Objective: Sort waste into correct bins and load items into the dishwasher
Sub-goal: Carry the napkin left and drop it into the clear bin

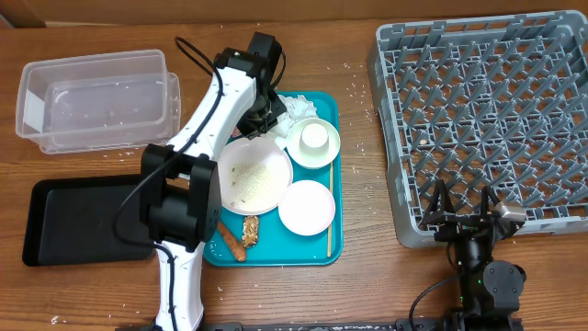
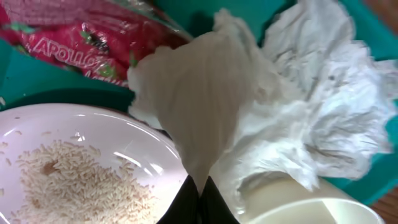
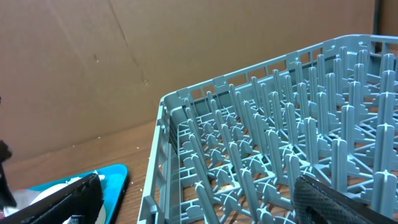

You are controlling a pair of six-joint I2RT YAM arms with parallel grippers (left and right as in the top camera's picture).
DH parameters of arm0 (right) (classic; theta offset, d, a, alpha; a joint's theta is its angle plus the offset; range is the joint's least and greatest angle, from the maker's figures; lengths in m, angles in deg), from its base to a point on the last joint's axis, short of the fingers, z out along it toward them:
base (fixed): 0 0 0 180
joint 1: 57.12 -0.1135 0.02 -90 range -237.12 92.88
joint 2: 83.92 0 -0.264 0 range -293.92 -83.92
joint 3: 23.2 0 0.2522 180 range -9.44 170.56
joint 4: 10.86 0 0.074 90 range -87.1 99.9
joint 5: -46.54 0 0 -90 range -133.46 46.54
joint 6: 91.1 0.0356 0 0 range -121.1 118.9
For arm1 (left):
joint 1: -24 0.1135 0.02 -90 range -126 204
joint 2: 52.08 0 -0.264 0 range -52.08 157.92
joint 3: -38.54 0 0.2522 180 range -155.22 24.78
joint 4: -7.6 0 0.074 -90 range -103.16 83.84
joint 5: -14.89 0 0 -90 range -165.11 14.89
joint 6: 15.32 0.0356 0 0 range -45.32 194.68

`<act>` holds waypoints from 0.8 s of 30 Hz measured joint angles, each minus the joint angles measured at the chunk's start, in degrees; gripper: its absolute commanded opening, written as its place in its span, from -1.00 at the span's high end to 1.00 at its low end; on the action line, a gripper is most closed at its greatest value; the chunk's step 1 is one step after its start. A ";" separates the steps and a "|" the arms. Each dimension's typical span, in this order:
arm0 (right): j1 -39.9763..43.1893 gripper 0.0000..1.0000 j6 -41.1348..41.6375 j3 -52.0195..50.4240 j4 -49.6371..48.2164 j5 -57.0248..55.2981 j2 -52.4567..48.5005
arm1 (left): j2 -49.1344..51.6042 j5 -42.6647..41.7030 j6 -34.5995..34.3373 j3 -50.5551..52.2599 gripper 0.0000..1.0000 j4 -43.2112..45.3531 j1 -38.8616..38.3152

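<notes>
My left gripper (image 2: 204, 198) is shut on a crumpled white napkin (image 2: 249, 106) at the back of the teal tray (image 1: 326, 241). In the overhead view the left gripper (image 1: 272, 112) sits over the napkin (image 1: 296, 108). A red snack wrapper (image 2: 81, 37) lies to the left of it. A bowl with rice (image 1: 254, 175) (image 2: 68, 168), a white cup on a saucer (image 1: 314, 140), a small white plate (image 1: 306, 206), a chopstick (image 1: 329, 207) and brown food scraps (image 1: 241, 236) are on the tray. My right gripper (image 1: 465, 210) is open and empty at the near edge of the grey dishwasher rack (image 1: 487, 110) (image 3: 273, 143).
A clear plastic bin (image 1: 96, 99) stands at the back left. A black tray (image 1: 78, 218) lies at the front left. Rice grains are scattered on the wooden table between tray and rack.
</notes>
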 measured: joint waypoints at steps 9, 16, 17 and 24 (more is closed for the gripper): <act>0.00 -1.00 0.04 0.00 0.00 0.00 0.00 | -0.33 -0.20 0.44 -13.90 0.92 -9.33 0.00; 0.00 -1.00 0.02 0.00 -0.02 0.00 0.00 | -0.42 -0.20 2.21 -23.06 0.92 -14.71 0.00; 0.00 -1.00 0.00 0.00 0.00 0.00 0.00 | -0.42 -0.20 2.40 -24.33 0.92 -15.15 0.02; 0.00 -1.00 0.00 0.00 0.04 0.00 0.00 | -0.68 0.70 3.04 -32.11 0.92 -15.69 2.47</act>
